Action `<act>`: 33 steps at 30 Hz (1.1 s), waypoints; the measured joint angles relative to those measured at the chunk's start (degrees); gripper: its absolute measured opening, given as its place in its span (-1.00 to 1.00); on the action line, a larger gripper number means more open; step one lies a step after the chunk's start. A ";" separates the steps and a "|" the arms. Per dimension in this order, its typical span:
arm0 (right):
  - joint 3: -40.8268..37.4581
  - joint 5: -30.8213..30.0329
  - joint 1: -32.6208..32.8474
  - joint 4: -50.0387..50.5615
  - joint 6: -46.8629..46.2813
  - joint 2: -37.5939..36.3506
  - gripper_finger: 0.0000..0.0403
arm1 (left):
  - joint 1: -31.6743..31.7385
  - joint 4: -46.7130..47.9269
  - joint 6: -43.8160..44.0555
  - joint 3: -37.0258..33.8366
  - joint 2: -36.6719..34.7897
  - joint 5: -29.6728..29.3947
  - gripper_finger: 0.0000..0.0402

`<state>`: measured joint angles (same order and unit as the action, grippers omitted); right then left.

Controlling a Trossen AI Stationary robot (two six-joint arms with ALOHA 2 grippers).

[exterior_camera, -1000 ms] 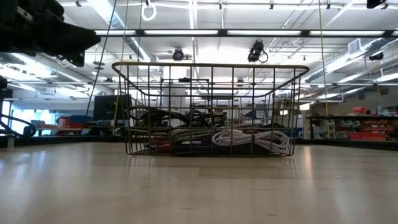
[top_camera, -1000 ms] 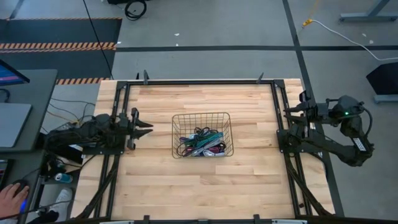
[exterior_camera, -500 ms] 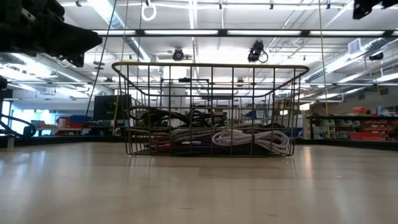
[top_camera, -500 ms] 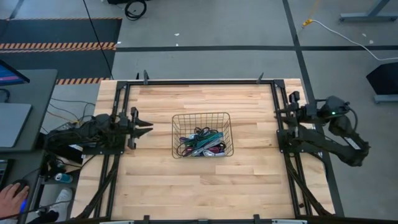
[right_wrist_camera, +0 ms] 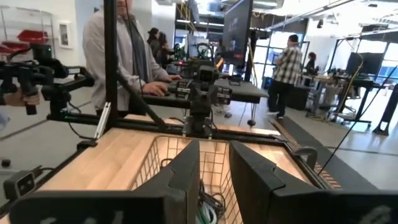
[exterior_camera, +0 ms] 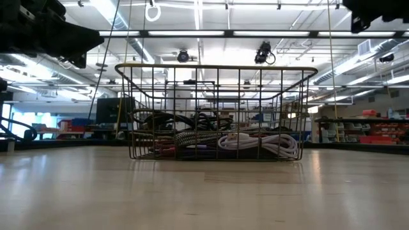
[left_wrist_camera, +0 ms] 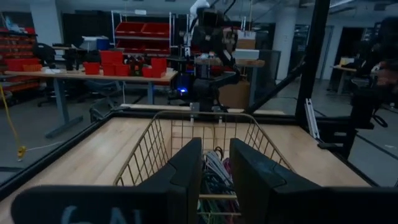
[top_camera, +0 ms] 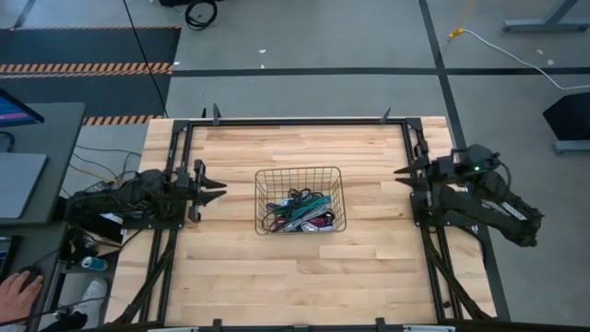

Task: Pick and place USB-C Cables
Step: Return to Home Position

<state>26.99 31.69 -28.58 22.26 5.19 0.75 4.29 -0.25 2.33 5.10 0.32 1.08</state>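
USB-C Cables [top_camera: 297, 215]: tangled heap of black, green, purple, white coils, lying on floor of wire basket [top_camera: 299, 170].

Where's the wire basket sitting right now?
High view: the wire basket sits mid-table, cables inside, between the left pincer and the right pincer, closer to the left one.

Thin metal wire basket [top_camera: 298, 171] on a smooth pale wood table [top_camera: 369, 267]

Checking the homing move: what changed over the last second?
The right end effector swung inward toward the basket, open and holding nothing, and has now come into the low view at its top right. The left end effector, the basket and the USB-C cables stayed put.
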 joint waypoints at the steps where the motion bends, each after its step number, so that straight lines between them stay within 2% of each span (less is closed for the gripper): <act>1: -1.43 0.01 0.00 -1.66 -0.59 0.00 -0.54 | 0.00 -0.39 0.00 0.00 0.00 -0.02 -0.56; 8: -14.63 -0.63 0.70 -24.39 -6.35 0.01 -0.54 | 0.00 -1.66 0.04 0.00 0.00 -0.38 -0.56; 12: -18.95 -2.88 3.75 -30.03 -10.26 0.02 -0.54 | 0.00 -1.66 0.04 0.00 0.00 -1.86 -0.56; 16: -19.31 -8.70 8.75 -28.31 -10.88 0.09 -0.54 | 0.02 -1.48 0.04 0.00 0.00 -2.79 -0.56; 22: -19.31 -22.86 17.52 -23.18 -9.58 3.49 -0.54 | 0.02 -1.45 0.00 0.00 0.00 -4.96 -0.56; 28: -19.31 -31.38 24.86 -23.36 -7.56 9.21 -0.54 | 0.04 -0.59 -0.02 0.02 0.00 -6.35 -0.56; 33: -19.31 -35.22 28.44 -22.30 -6.93 11.76 -0.54 | 0.04 1.97 0.15 0.02 0.00 -6.44 -0.56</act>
<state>7.68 -3.53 -0.14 -0.04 -1.74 12.51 4.34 1.73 2.48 5.13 0.32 -5.37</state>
